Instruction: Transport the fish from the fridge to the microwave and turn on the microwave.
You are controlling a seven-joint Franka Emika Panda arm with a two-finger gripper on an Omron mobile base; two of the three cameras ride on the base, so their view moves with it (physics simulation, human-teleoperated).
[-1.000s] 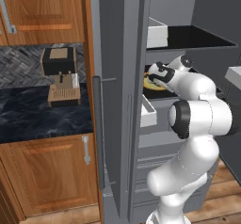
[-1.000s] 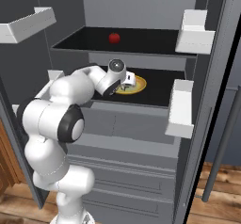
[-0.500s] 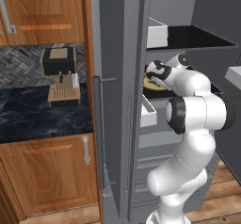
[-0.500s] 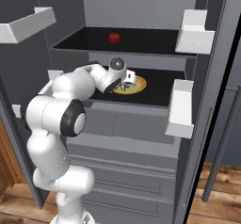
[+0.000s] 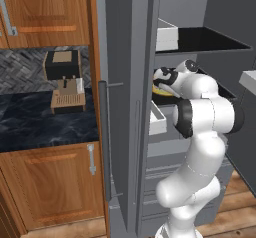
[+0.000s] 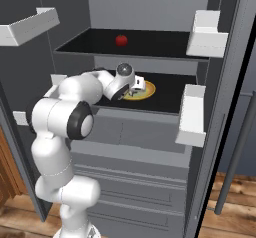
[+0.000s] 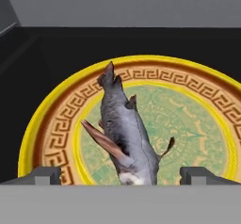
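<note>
Gripper [image 7: 121, 175] jaws stand spread astride the fish [image 7: 123, 133] on the plate [image 7: 51, 124] (second fridge [image 6: 150, 42] shelf); I'd lower squarely, then pinch mid-body.

Flat, even rendered light covers all three views, with no visible lamp and no hard cast shadows. The fridge [image 6: 150, 12] interior reads mid-grey, while its black shelves [image 6: 165, 84] swallow detail and show no reflection. The white arm [image 5: 210, 117] is softly shaded, brighter on top and greyer underneath, without glare. The wooden cupboards [image 5: 50, 7] look warm and evenly lit. In the hand view the yellow plate [image 7: 52, 119] is vivid but soft at its centre, the fish [image 7: 124, 129] sharper. Edges in the base views are jagged and coarse; straight lines stay straight, without bending at the borders.
</note>
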